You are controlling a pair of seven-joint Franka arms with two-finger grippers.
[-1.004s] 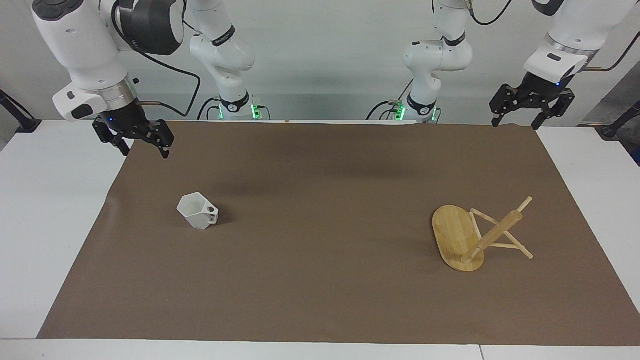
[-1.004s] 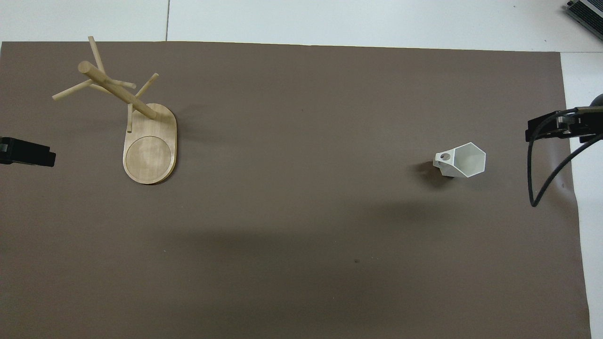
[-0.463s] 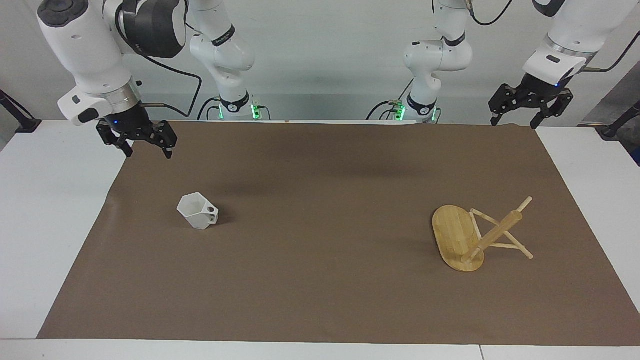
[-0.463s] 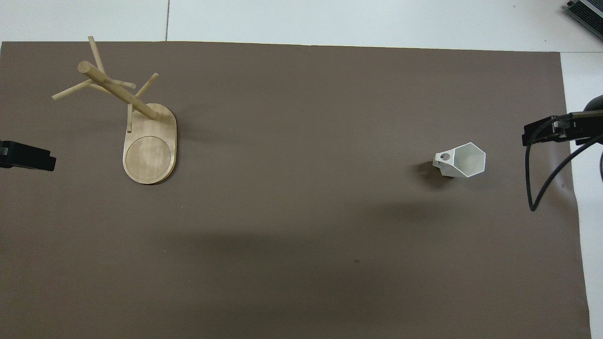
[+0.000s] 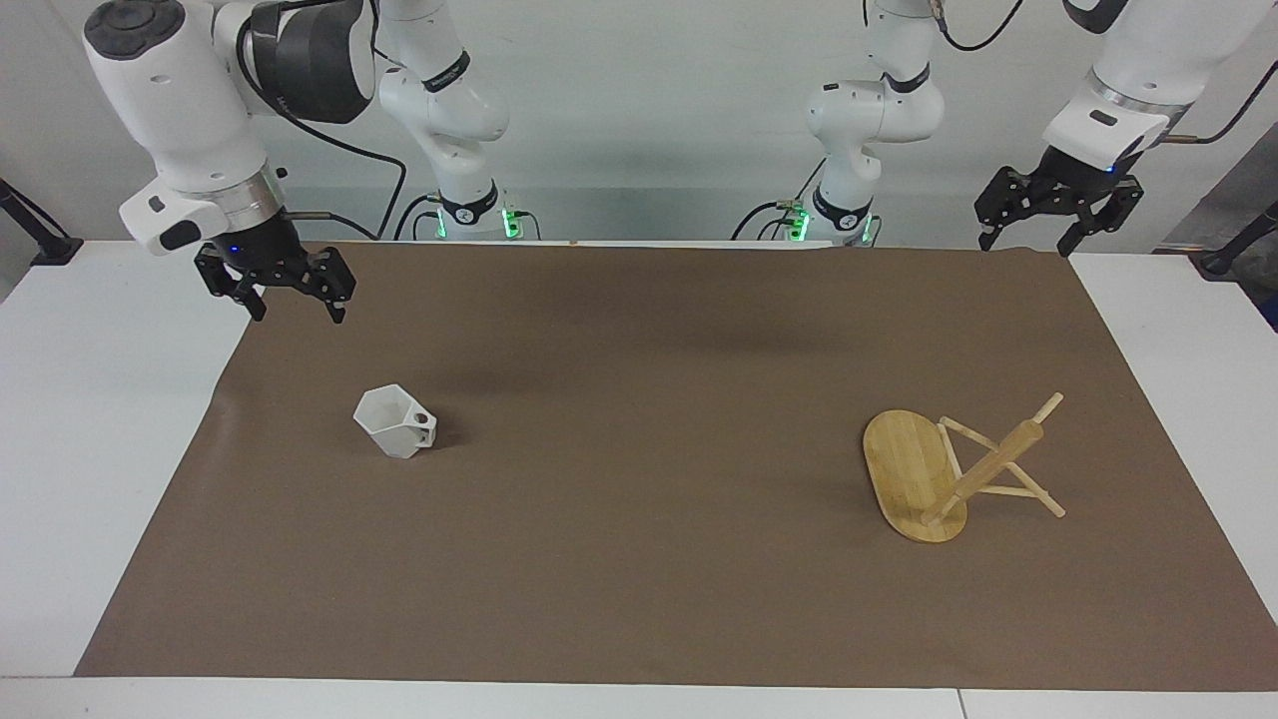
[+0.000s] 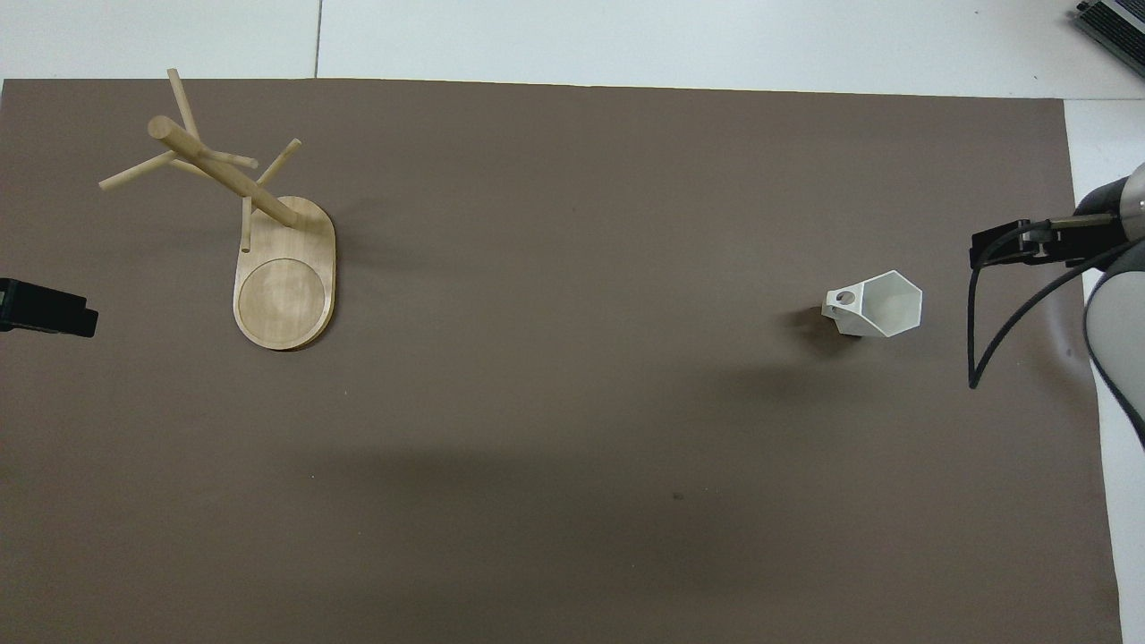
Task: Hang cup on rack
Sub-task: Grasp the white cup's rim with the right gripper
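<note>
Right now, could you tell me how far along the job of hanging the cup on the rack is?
Nothing looks done yet. The cup stands on the brown mat, ungrasped, and the rack has bare pegs at the left arm's end. In hand: the right tool hangs open in the air, apart from the cup; the left tool waits, open. Left: grasping, carrying and hanging the cup.

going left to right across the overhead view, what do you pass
left gripper at the picture's edge → rack, standing upright on the brown mat → cup, mouth up, handle toward the rack → right gripper, over the mat's edge past the cup
</note>
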